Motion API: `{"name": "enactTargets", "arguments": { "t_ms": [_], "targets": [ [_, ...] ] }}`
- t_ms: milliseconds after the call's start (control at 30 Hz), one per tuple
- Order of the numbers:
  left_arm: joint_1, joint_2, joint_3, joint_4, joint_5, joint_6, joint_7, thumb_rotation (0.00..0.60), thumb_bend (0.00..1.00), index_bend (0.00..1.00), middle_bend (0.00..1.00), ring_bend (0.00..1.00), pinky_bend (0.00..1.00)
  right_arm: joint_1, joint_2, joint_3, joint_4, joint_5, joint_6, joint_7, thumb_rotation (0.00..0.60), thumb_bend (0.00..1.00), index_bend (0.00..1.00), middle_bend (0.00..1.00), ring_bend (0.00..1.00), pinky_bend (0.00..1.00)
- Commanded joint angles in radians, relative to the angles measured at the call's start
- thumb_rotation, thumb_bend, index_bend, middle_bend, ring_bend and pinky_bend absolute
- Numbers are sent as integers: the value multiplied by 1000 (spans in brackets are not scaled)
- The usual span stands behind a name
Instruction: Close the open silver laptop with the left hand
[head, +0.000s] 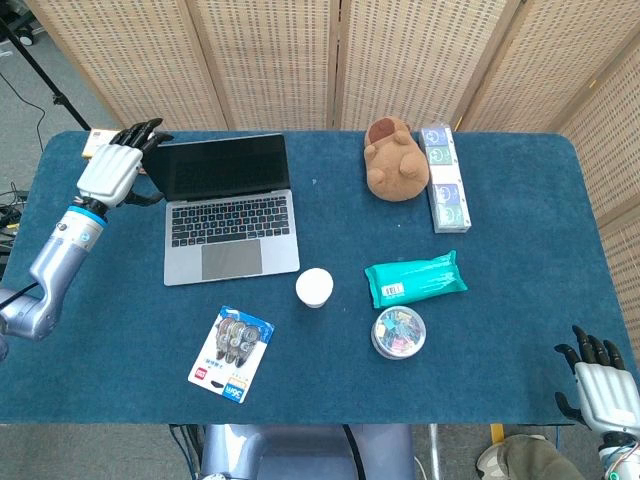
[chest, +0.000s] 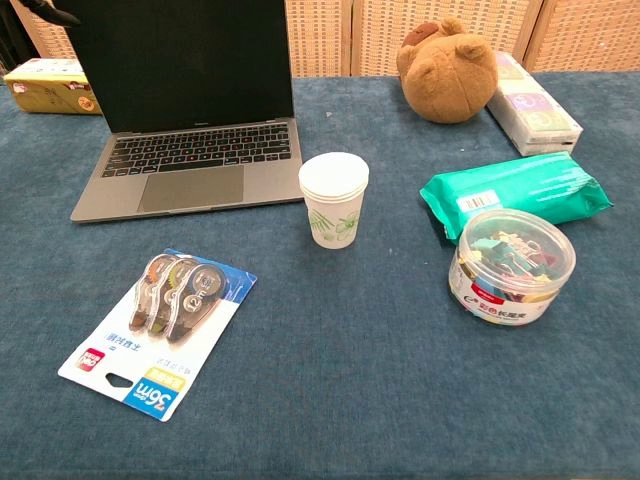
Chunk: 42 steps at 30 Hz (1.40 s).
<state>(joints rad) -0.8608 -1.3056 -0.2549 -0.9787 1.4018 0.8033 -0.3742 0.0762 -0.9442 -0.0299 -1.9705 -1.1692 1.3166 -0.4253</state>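
Correction tape pack (chest: 158, 333): white "36m" on the blue lower part of the card; a small red logo at its lower left corner, characters too small to read.
Binder clip tub (chest: 511, 266): red band with white print on the label, not legible.
Green wipes pack (chest: 516, 195): white barcode sticker, digits not legible.
Laptop (chest: 190, 120): key legends too small to read.
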Motion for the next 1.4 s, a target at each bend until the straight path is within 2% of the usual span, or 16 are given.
{"name": "enactTargets", "arguments": {
  "t_ms": [33, 567, 800, 1133, 1400],
  "targets": [
    [-37, -34, 7, 57, 14, -24, -33, 600, 193, 152, 0, 22, 133, 6, 3, 6, 6, 15, -12, 10, 600, 372, 219, 0, 0, 0],
    [-122, -155, 59, 263, 39, -94, -185, 600, 193, 142, 0, 10, 117, 24, 11, 18, 31, 67, -45, 42, 600, 373, 219, 0, 0, 0],
    [-131, -175, 80, 288, 52, -96, -226, 600, 193, 142, 0, 10, 117, 27, 12, 18, 31, 71, -48, 45, 600, 373, 219, 0, 0, 0],
    [-127, -165, 85, 238, 41, -77, -221, 600, 193, 142, 0, 10, 116, 25, 16, 11, 25, 56, -43, 47, 600, 373, 219, 0, 0, 0],
    [-109, -97, 71, 77, 7, -51, -134, 600, 193, 142, 0, 10, 116, 19, 20, 3, 13, 30, -28, 50, 600, 373, 219, 0, 0, 0]
  ]
}}
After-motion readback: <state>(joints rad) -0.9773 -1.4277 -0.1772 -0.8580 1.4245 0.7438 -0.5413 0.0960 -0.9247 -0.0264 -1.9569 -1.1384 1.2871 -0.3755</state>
